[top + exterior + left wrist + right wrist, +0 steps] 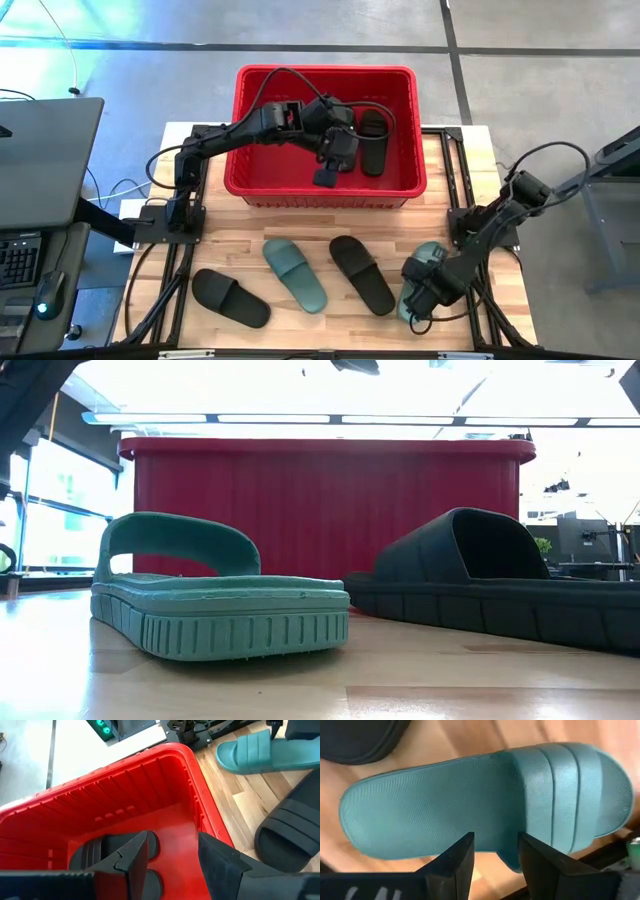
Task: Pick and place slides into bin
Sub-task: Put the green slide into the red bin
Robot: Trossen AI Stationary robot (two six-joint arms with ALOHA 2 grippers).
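The red bin [327, 185] stands at the table's far middle, with two black slides [373, 140] lying inside. My left gripper [328, 172] hangs open and empty above the bin; in the left wrist view [172, 840] two black slides lie on the bin floor below it. My right gripper [495, 845] is open over the long edge of a green slide [470, 800] beside its strap, at the table's near right [428, 270]. On the table lie another green slide [296, 275] and two black slides [230, 297] [362, 273], soles down. My right gripper stands from above over the green slide's long edge [495, 851], next to the strap, one finger on either side of that spot. I cannot tell whether the fingertips touch the slide. The slide lies flat on the table.
The low view shows a green slide [200, 595] and a black slide [500, 585] in front of the bin's near wall [320, 510]. Black arm mounts and cables run along the table's left [175, 215] and right [465, 215] sides. A desk with a keyboard [20, 260] stands to the left.
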